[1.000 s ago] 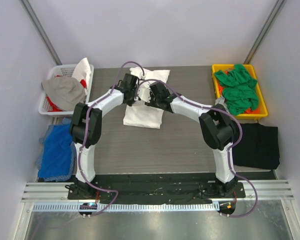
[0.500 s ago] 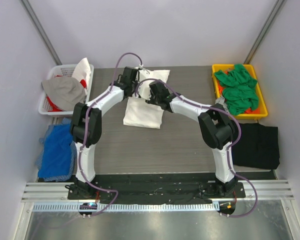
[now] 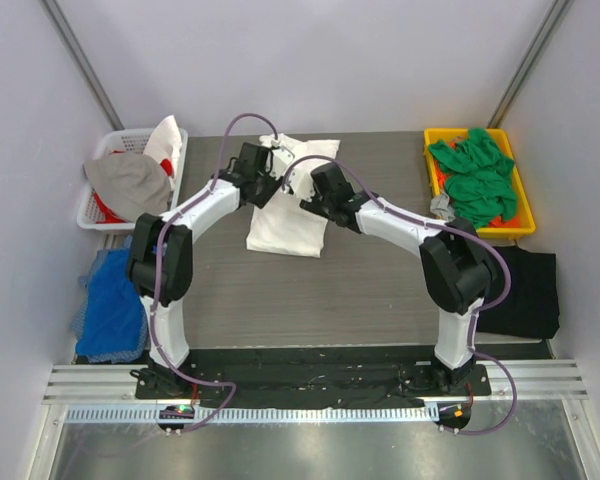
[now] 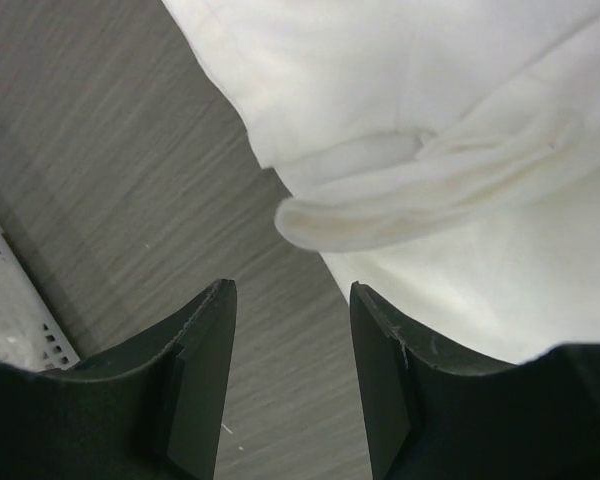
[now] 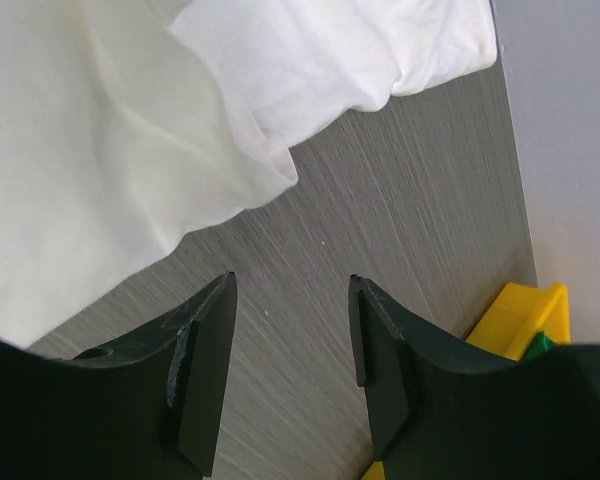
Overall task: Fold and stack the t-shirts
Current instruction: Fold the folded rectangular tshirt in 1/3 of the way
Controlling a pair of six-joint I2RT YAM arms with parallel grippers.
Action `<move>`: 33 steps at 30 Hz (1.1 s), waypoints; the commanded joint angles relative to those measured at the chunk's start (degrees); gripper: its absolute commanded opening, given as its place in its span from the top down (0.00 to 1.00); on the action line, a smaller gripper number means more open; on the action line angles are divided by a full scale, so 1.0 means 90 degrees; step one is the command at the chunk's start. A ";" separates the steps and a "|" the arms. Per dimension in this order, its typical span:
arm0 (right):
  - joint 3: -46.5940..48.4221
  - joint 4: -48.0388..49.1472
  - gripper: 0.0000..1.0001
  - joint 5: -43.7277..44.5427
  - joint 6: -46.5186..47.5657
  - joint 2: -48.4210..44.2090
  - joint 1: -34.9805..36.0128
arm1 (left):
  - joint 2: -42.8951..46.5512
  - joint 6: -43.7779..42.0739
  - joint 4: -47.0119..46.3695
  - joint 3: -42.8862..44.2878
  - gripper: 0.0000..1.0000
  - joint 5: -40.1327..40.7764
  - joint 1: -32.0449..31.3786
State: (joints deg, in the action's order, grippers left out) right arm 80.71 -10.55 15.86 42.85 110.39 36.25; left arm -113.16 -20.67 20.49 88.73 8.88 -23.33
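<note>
Both arms reach forward and inward over the middle of the table (image 3: 380, 275), meeting at the white shirt (image 3: 285, 232). My left gripper (image 4: 290, 300) hangs over bare tabletop at the shirt's left edge. Its fingers are apart and grip nothing, with a rolled fold of cloth just beyond the tips. My right gripper (image 5: 290, 290) is also spread and empty, over bare wood beside the shirt's right hem.

Compared with half a second ago, both elbows have swung outward, the left one further left and the right one further right. The wrists have barely shifted, and the shirt lies as it did, partly folded at the table's far centre.

The table is dark wood grain between pale walls. Green shirts (image 3: 475, 180) are heaped in a yellow bin (image 3: 448, 133) at the far right, and a black shirt (image 3: 520, 292) lies at the right edge. A white basket (image 3: 98, 222) of cloth stands far left, with blue cloth (image 3: 110, 300) nearer me.
</note>
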 commanded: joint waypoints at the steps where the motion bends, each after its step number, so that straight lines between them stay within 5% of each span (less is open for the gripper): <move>1: -0.0276 0.0225 0.44 -0.0180 -0.0513 -0.0722 -0.0014 | 0.0630 0.0255 0.0067 -0.0249 0.46 -0.0596 0.0034; 11: -0.0179 0.0410 0.44 -0.0307 -0.0572 -0.0303 -0.0014 | -0.0238 0.0382 0.0213 0.0501 0.47 -0.0899 0.0034; 33: 0.0837 0.0732 0.45 -0.0395 -0.0328 0.1074 -0.0073 | -0.1557 0.0216 -0.0929 0.1186 0.50 0.0038 0.0112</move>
State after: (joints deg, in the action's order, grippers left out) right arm 85.03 -6.74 12.56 39.13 119.35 36.01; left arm -126.69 -18.44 17.12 96.55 6.31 -22.90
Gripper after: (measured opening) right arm 0.551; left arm 0.503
